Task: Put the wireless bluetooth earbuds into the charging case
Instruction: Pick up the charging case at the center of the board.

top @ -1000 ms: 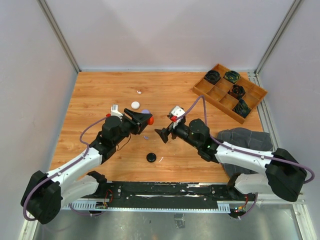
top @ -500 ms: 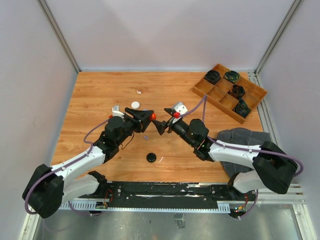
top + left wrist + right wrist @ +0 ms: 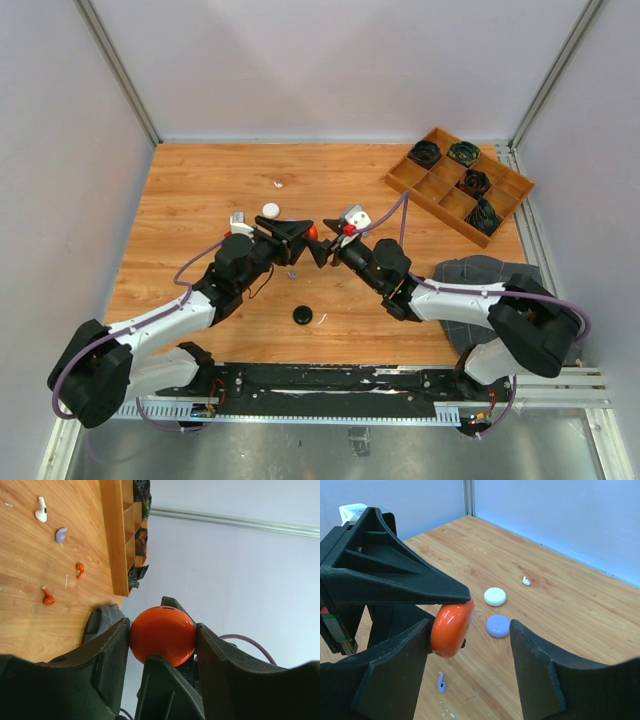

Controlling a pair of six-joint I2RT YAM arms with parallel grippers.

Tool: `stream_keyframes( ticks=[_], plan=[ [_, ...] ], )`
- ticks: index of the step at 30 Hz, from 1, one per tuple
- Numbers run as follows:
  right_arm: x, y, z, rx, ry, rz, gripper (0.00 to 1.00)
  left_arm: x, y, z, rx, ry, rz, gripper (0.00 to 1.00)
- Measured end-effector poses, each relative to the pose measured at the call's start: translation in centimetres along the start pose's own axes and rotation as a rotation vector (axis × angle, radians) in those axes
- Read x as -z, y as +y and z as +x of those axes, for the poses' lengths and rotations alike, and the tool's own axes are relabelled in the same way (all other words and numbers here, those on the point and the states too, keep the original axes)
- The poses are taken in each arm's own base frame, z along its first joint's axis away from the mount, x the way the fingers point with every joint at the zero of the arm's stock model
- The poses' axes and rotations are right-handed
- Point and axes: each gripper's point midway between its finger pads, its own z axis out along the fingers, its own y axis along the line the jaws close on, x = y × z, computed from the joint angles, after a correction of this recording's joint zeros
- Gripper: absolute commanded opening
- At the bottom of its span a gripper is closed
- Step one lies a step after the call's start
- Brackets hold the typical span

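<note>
Earbuds (image 3: 41, 509) look tiny, stemmed: white, lilac, orange.

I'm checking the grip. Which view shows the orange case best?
Left wrist: the orange case sits large in the centre with its round face clear, pinched by the left gripper. Right wrist shows it edge-on and partly hidden; the top view shows only an orange speck.

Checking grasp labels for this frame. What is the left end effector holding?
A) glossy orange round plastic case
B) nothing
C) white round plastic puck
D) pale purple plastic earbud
A: in the left wrist view the left end effector has its jaws closed on either side of the glossy orange round plastic case, which is lifted off the table.
</note>
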Motion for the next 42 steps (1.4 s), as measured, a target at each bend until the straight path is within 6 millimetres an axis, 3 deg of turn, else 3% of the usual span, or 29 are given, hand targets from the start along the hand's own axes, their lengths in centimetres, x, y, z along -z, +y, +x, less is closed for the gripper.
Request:
stream_keyframes(
  ticks=[7, 14, 19, 26, 32, 37, 42],
  plan=[
    [-0.1, 0.1, -0.1, -0.014, -0.011, -0.002, 0.46, -0.2, -0.2, 0.3, 0.018, 0.003, 0.013, 0.35],
    [-0.1, 0.5, -0.5, -0.023, -0.023, -0.015, 0.31, -0.3, -0.7, 0.1, 0.02, -0.011, 0.033, 0.5],
    [0.0, 0.7, -1.1, -0.018, -0.034, -0.032, 0.27, -0.1, -1.1, 0.0, 0.016, -0.014, 0.056, 0.68],
    [0.9, 0.4, -2.1, 0.033, -0.02, -0.034, 0.24, 0.9, -0.7, 0.1, -0.064, -0.009, 0.094, 0.8],
    [2.7, 0.8, -2.3, 0.08, 0.065, -0.083, 0.24, 2.2, -1.4, 0.5, -0.247, 0.012, 0.169, 0.85],
    [3.9, 1.1, -2.8, 0.138, 0.173, -0.147, 0.24, 3.3, -2.5, 1.1, -0.501, 0.029, 0.249, 0.9],
    [5.0, 0.7, -4.6, 0.187, 0.282, -0.216, 0.22, 4.0, -2.0, 1.8, -0.8, 0.075, 0.288, 0.89]
  ],
)
